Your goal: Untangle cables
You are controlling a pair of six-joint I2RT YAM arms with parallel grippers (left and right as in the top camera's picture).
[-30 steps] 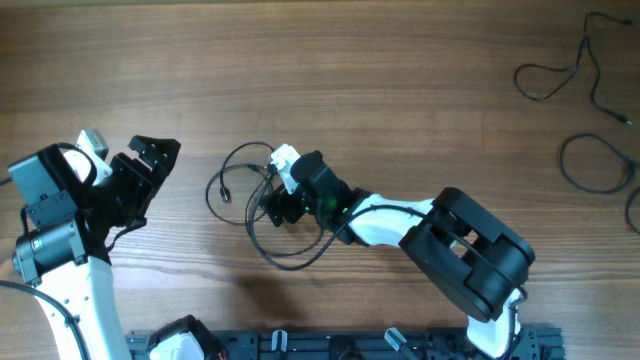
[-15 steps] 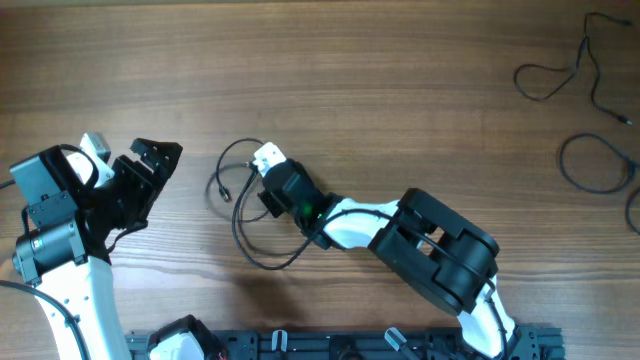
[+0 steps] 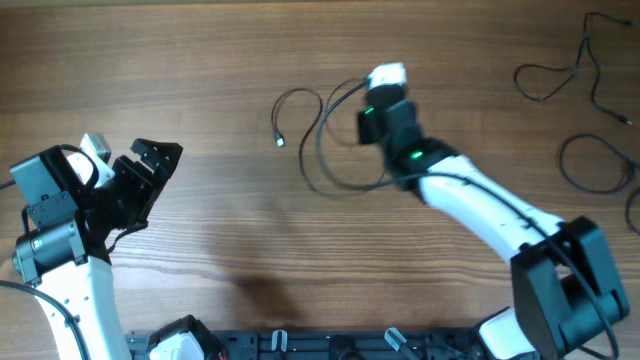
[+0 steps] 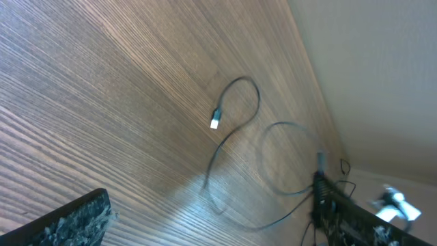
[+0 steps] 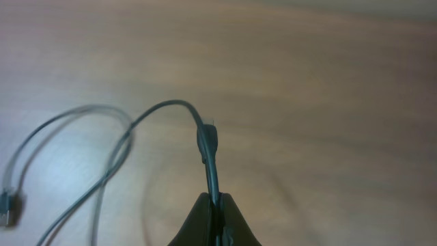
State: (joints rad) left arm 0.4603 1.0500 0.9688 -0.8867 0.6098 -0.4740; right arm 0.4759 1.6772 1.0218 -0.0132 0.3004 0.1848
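A thin black cable (image 3: 335,165) lies in loose loops at the table's middle, its silvery plug tip (image 3: 279,140) pointing to the front. My right gripper (image 3: 377,108) is shut on that cable's other end. In the right wrist view the cable (image 5: 208,154) rises straight out of the shut gripper (image 5: 213,199), with the loops trailing left. My left gripper (image 3: 150,170) stands open over bare wood at the left, well apart from the cable. The left wrist view shows both of its fingers (image 4: 65,220), the cable (image 4: 235,133) and its plug tip (image 4: 214,123).
More thin black cables (image 3: 560,75) lie spread out at the far right, one as a round loop (image 3: 595,165) by the table's right edge. A dark rail (image 3: 330,345) runs along the front edge between the two arm bases.
My right gripper has shut on the cable and moved up and to the right from the left-centre, dragging the loops and plug tip along. The left arm has not moved.
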